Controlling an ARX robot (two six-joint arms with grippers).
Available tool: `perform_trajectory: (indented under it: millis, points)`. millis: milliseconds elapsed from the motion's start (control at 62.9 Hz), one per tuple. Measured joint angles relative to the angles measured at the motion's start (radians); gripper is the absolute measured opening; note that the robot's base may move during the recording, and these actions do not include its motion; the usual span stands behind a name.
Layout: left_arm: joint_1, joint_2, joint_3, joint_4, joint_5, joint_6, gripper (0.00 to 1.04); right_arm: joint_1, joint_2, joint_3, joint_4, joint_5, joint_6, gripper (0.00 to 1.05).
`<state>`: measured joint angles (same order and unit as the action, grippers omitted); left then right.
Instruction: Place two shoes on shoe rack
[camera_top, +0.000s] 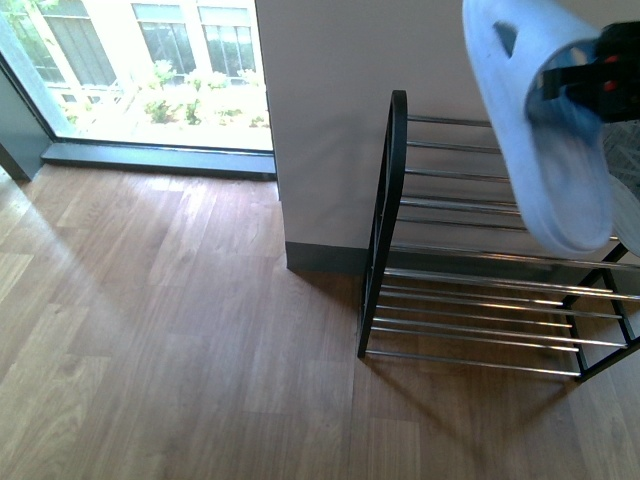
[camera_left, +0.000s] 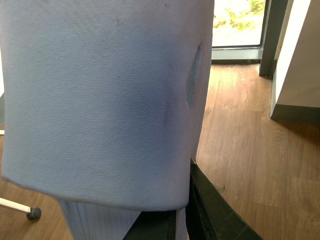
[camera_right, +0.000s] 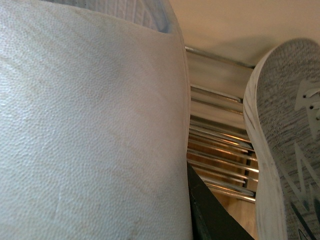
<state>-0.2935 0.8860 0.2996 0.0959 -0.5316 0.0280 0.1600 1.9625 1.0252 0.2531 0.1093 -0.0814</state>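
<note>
Right wrist view catches one grey sneaker (camera_right: 287, 140) close against the chrome bars of the shoe rack (camera_right: 215, 135). It has a speckled knit upper, a thick white sole and a pale zigzag mark low on its side. It looks to be on or leaning at the rack, though I cannot tell which tier. Its partner is in none of the views.

The rack (camera_top: 384, 230) stands on the wooden floor (camera_top: 170, 330) against a pale wall (camera_top: 330, 120), and its black arched side frame faces the camera.

Neither arm carries a sneaker. The right gripper (camera_top: 590, 75) is pinched on the strap of a pale blue-white slipper (camera_top: 545, 130), which hangs heel-down above the rack's upper bars. The left gripper (camera_left: 200, 210) shows two dark fingers pinching the edge of a second slipper (camera_left: 100, 100). That slipper is off the floor and fills the view, so I judge it is clamped too.

By my reading, the step in hand is carrying footwear to the rack. The next move calls for lowering the raised slipper flat across two bars, clear of the sneaker, before the grip loosens. A shoe set down tilted could slip between the thin rails.
</note>
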Motion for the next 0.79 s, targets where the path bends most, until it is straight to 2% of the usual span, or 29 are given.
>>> perform_trajectory:
  millis: [350, 795]
  points:
    - [0.0, 0.0, 0.0, 0.0, 0.0, 0.0, 0.02, -0.071, 0.33, 0.289, -0.086, 0.151, -0.066, 0.02]
    - [0.0, 0.0, 0.0, 0.0, 0.0, 0.0, 0.02, -0.115, 0.484, 0.487, -0.124, 0.237, -0.125, 0.02]
